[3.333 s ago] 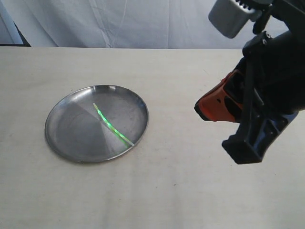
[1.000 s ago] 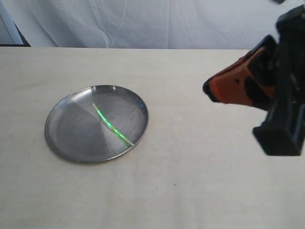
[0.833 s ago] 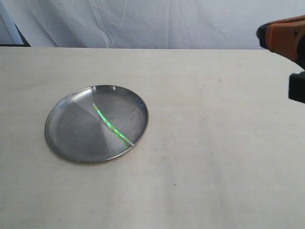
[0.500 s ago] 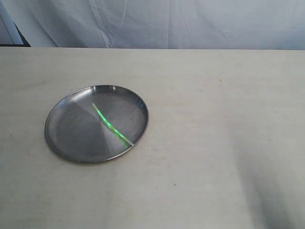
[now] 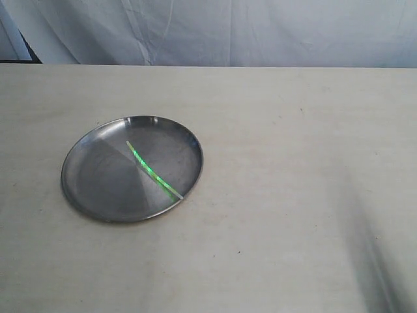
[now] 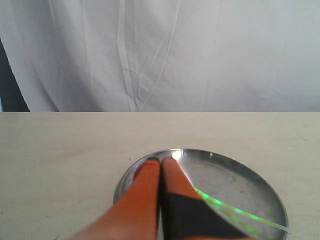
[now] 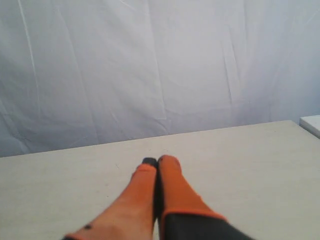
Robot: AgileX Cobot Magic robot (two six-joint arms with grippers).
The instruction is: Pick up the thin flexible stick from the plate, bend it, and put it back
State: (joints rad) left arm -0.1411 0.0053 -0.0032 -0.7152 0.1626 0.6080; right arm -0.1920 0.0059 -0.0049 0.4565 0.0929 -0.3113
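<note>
The round steel plate [image 5: 98,189] lies on the left half of the table, with the thin green stick [image 5: 152,171] lying slanted across its right part, one end at the rim. Neither gripper shows in the exterior view. In the left wrist view my left gripper [image 6: 161,161] is shut and empty, its orange fingers pressed together well above the table, their tips seen against the far rim of the plate [image 6: 260,180]; the stick [image 6: 240,212] lies beside it, apart from the fingers. In the right wrist view my right gripper [image 7: 157,161] is shut on nothing above bare table, away from the plate.
The pale wooden table [image 5: 293,163] ends at a white cloth backdrop [image 5: 228,32]. A shadow falls on the table's lower right corner [image 5: 384,274]. A white object's corner [image 7: 312,122] shows at the table edge in the right wrist view.
The right arm, which hung over the right side of the table, has come down and drawn off to the right, out of the exterior view. Plate and stick have not moved.
</note>
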